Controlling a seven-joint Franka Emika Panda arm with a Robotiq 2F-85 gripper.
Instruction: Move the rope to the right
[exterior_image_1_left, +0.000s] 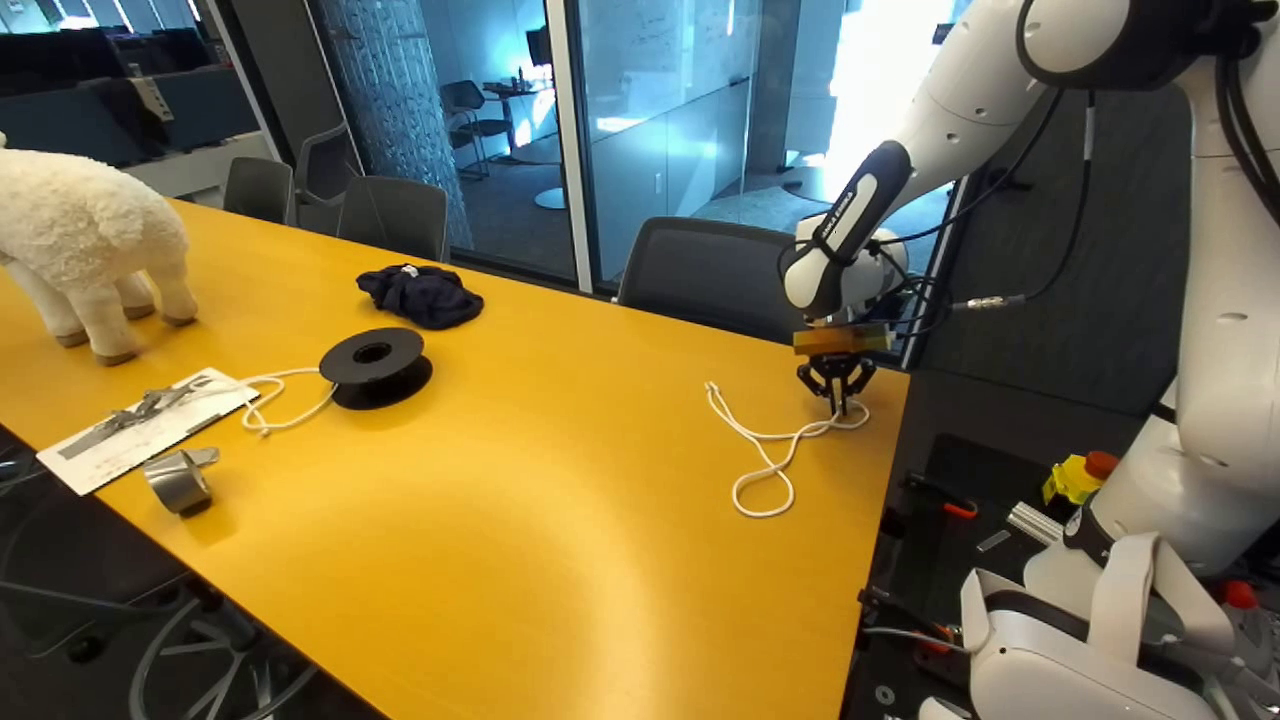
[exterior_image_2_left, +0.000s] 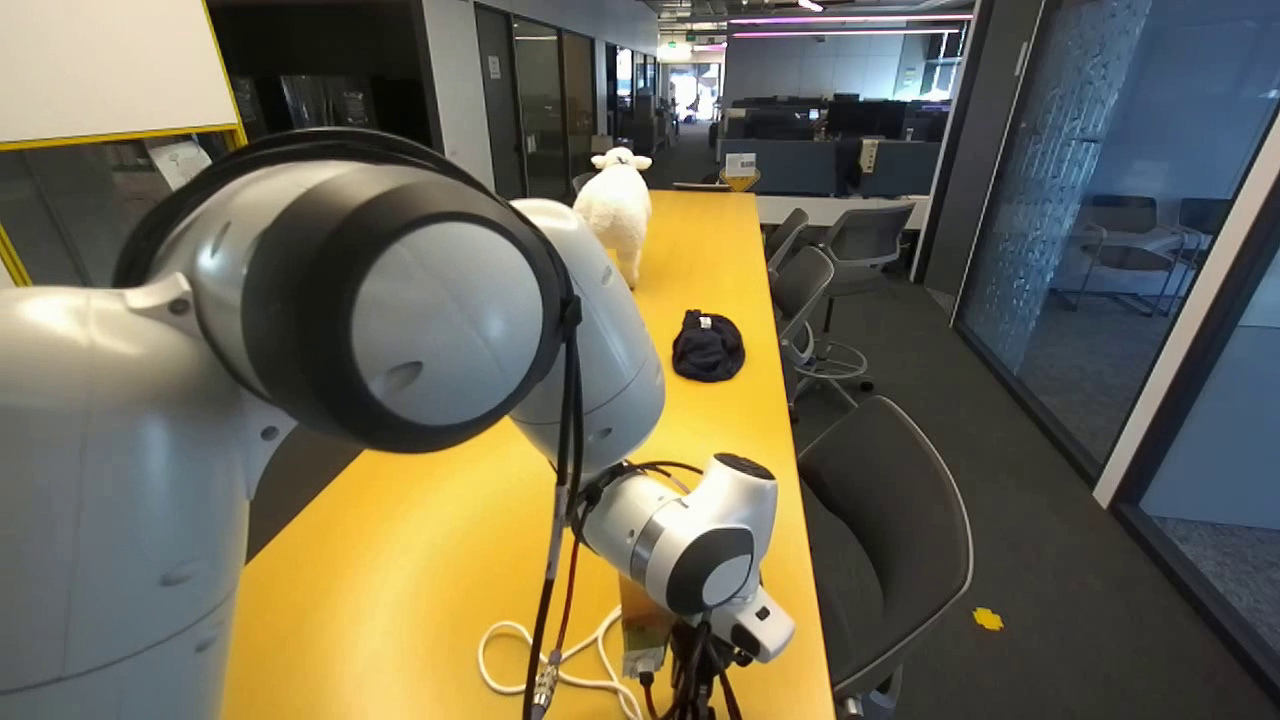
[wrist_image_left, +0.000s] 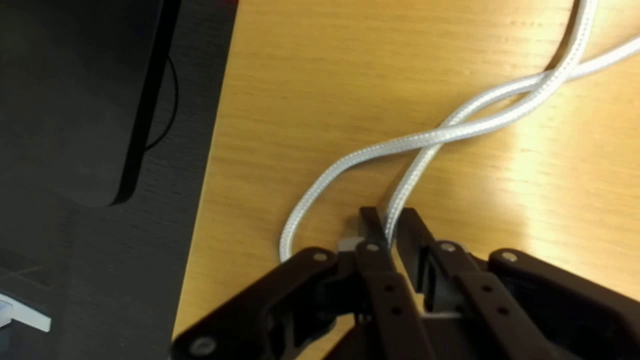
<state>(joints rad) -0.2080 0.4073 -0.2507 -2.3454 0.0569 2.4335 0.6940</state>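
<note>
The white braided rope (wrist_image_left: 450, 132) lies looped near the edge of the tabletop (wrist_image_left: 310, 90), one strand between the narrow-set fingertips of the claw (wrist_image_left: 390, 217), whether pinched I can't tell, so lifting could yank it askew if snagged or lose it if slack.

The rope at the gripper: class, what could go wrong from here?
The rope runs between the tips of the gripper, but a firm hold isn't certain; it might slip. It crosses itself, so pulling could tangle it. One bend lies near an edge of the table; moving that way might drag it over.
</note>
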